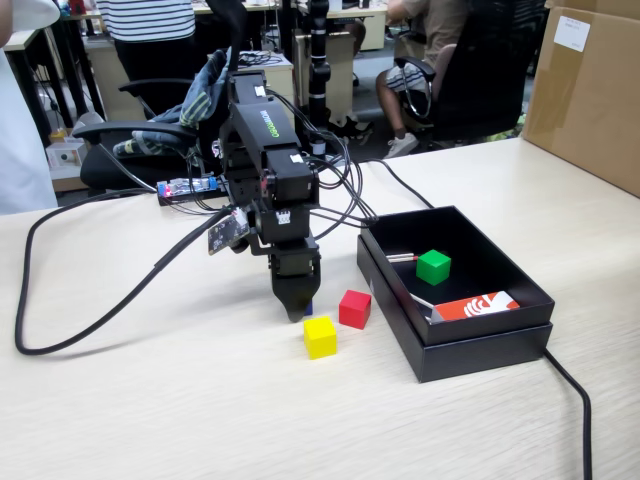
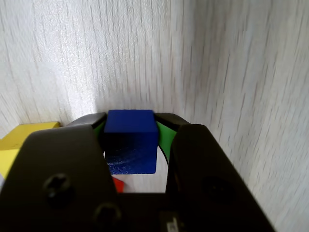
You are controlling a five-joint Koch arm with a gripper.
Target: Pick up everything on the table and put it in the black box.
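The end effector (image 2: 130,126) pinches the blue cube (image 2: 130,140) between its jaws, low on the tabletop (image 1: 150,400). Just beside it sit the yellow cube (image 1: 320,337) and the red cube (image 1: 354,309). Farther off, the green cube (image 1: 433,267) lies inside the black box (image 1: 480,350).

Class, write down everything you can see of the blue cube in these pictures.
The blue cube is a small, solid-coloured block with flat faces and crisp edges, matte, with a faint scuffed sheen on the face nearest the wrist camera. It sits upright between the two jaws of the claw, whose green-lined inner pads press its left and right sides. Beneath it is the pale wood-grain table. In the fixed view only a sliver of blue shows at the claw's tip, beside the yellow cube and red cube.
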